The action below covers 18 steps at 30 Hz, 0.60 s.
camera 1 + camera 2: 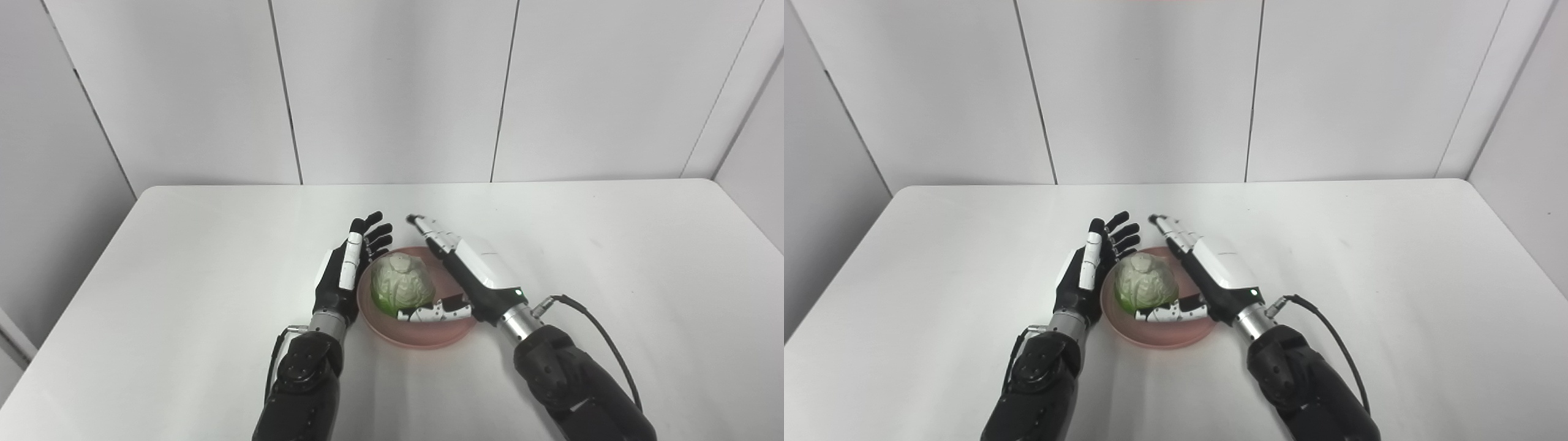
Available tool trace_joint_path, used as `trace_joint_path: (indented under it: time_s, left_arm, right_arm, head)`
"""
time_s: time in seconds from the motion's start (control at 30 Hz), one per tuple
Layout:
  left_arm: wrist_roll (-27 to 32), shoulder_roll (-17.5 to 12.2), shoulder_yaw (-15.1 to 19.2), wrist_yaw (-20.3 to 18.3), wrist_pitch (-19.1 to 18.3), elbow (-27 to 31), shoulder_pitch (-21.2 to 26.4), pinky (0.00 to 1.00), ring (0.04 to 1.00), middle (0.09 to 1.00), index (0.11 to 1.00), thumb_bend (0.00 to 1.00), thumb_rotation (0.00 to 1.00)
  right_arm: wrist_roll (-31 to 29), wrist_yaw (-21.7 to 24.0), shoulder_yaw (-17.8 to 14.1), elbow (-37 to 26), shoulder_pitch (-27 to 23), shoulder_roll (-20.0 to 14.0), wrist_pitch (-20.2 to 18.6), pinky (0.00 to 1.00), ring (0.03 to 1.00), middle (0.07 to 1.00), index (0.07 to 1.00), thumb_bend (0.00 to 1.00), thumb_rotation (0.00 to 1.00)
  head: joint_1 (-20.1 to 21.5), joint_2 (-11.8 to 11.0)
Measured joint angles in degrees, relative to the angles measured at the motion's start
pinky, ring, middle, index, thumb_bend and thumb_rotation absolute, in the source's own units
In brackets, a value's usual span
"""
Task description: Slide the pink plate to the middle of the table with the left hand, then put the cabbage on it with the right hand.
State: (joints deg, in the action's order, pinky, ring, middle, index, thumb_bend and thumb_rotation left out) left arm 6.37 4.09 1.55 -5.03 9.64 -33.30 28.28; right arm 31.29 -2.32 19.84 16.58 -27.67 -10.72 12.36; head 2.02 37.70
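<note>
The pink plate point(429, 335) lies on the white table, near its front middle. The pale green cabbage point(401, 285) sits on the plate, toward its left side. My left hand point(349, 266) is open, fingers straight and apart, standing on edge just beside the plate's left rim. My right hand point(474, 269) is open over the plate's right side. Its fingers stretch out straight past the cabbage's far right, and its thumb point(432, 313) lies along the cabbage's near side. I cannot tell whether the thumb touches the cabbage.
The white table point(184, 275) spreads wide on both sides and behind the plate. Grey wall panels stand behind its far edge. A black cable point(603, 337) loops from my right wrist.
</note>
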Motion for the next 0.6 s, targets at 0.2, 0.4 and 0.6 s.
trace_joint_path:
  time_s: [0.2, 0.4, 0.6]
  left_arm:
    - [0.8, -0.9, 0.1, -0.4, -1.2, 2.0, -1.0, 0.97, 0.875, 0.859, 0.861, 0.81, 1.0]
    - [1.2, -1.9, 0.3, -0.5, -2.1, 4.7, -2.8, 1.0, 0.994, 0.97, 0.967, 0.84, 1.0]
    - [0.7, -3.3, 0.1, -0.8, -1.9, 6.1, -3.7, 1.0, 1.0, 1.0, 1.0, 0.85, 1.0]
  right_arm:
    - [-11.1, 1.6, -5.5, 0.1, 2.7, 1.6, 2.3, 0.94, 1.0, 1.0, 1.0, 0.82, 0.76]
    - [-21.4, 1.3, -12.6, -1.0, 6.2, 6.1, 2.3, 1.0, 1.0, 1.0, 1.0, 0.77, 0.85]
    - [-30.9, 2.5, -17.3, -0.8, 6.4, 8.7, 1.5, 1.0, 1.0, 1.0, 1.0, 0.71, 0.89]
  head:
    - [0.4, -0.2]
    - [1.0, -0.3]
    - [1.1, -0.2]
